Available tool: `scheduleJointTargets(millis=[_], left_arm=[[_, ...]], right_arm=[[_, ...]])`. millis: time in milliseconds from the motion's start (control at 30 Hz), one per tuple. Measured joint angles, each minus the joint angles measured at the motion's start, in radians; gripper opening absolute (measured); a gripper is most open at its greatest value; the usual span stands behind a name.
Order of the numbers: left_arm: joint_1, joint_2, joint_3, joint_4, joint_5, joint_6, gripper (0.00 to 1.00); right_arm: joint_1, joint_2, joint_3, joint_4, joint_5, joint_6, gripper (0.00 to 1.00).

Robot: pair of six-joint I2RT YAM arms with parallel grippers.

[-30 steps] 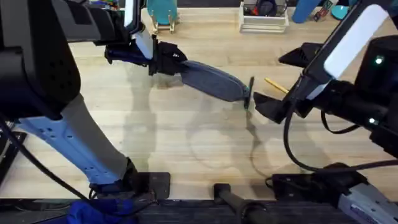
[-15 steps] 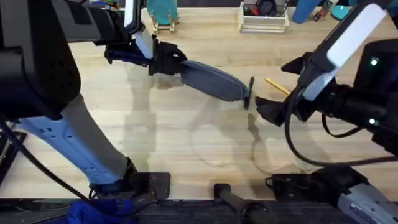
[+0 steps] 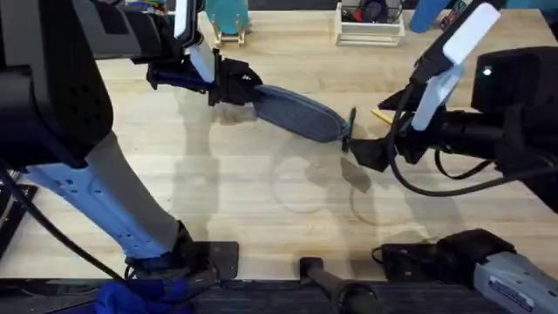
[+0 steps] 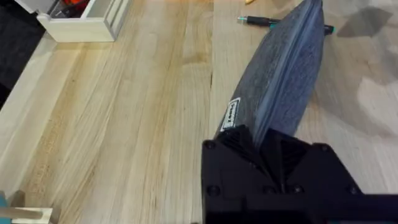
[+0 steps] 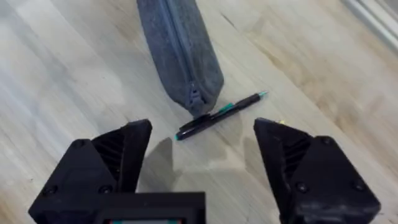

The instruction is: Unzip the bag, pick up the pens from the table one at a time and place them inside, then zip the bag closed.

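We count one long, rounded blue-grey fabric pouch (image 3: 296, 112) held up by one end over the light wooden plank tabletop (image 3: 227, 192), its zipper along the top and a small white label near one end in the left wrist view (image 4: 231, 115). We count two pens. The slim dark green-black pen (image 5: 219, 116) lies on the wood right at the pouch's zipper end, touching or just beside it; we cannot tell which. In the overhead view it shows as a short dark stick (image 3: 350, 126) at the pouch's right end. Of the yellow pen (image 3: 384, 118) we see a short stretch on the table just beyond, partly hidden by the right arm.

We count two arms. The left arm reaches up from the lower left and across the far left of the table, and its black gripper (image 3: 234, 87) is clamped on the left end of the pouch; in its own wrist view the fabric runs straight into the closed black fingers (image 4: 245, 146). The right arm comes in from the right side, its forearm roughly level above the table. Its black gripper (image 5: 202, 149) hangs over the wood near the dark pen and the pouch's zipper end, fingers spread wide, with nothing between them.
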State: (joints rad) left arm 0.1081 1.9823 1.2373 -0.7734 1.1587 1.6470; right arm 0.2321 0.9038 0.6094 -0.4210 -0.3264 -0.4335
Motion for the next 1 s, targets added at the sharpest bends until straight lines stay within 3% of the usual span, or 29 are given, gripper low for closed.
scheduleJointTargets(millis=[267, 700, 1000], left_arm=[[0.0, 0.0, 0.0, 0.0, 0.0, 0.0, 0.041], [0.0, 0.0, 0.0, 0.0, 0.0, 0.0, 0.041], [0.0, 0.0, 0.0, 0.0, 0.0, 0.0, 0.041]], right_arm=[[0.0, 0.008, -0.023, 0.013, -0.019, 0.0, 0.996], [-0.001, 0.014, -0.146, 0.212, -0.022, 0.0, 0.996], [-0.001, 0.158, -0.164, 0.334, -0.027, 0.0, 0.995]])
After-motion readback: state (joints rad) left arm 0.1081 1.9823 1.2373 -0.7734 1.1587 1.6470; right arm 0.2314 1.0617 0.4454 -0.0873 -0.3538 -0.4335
